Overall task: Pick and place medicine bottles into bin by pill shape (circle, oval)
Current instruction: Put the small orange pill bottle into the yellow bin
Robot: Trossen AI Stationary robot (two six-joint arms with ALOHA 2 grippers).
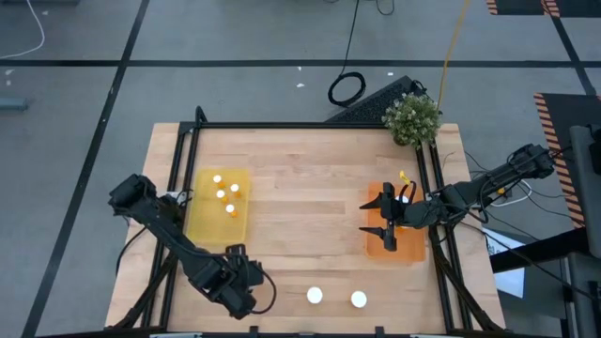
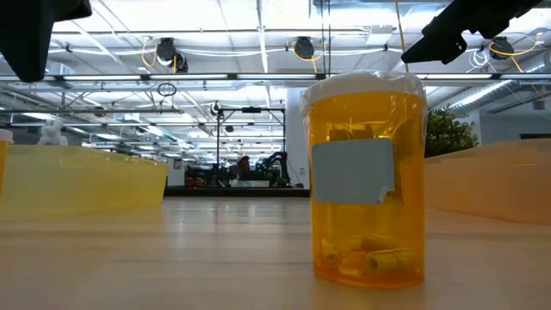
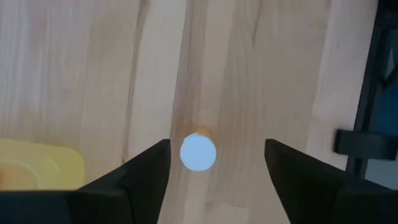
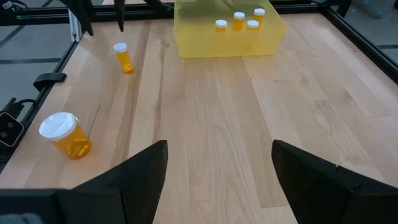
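My left tool (image 1: 252, 293) hung spread apart near the wooden table's (image 1: 300, 197) front edge. The yellow plastic bin (image 1: 199, 228) held four white-capped amber bottles (image 1: 225, 194); two more (image 1: 336, 298) stood on the table, one bearing a blank grey label (image 2: 353, 171). My right tool (image 1: 378, 218) gaped over the orange bin (image 1: 411, 250).

A small potted plant (image 1: 412, 118) with pale green leaves stands at the upper right corner of the wooden table (image 1: 310, 188). Just above the table's top edge, a dark keyboard (image 1: 374, 101) lies at a slant on the grey floor, with a coiled black cable (image 1: 346, 88) beside it. A yellow cord (image 1: 453, 42) runs toward the upper right.
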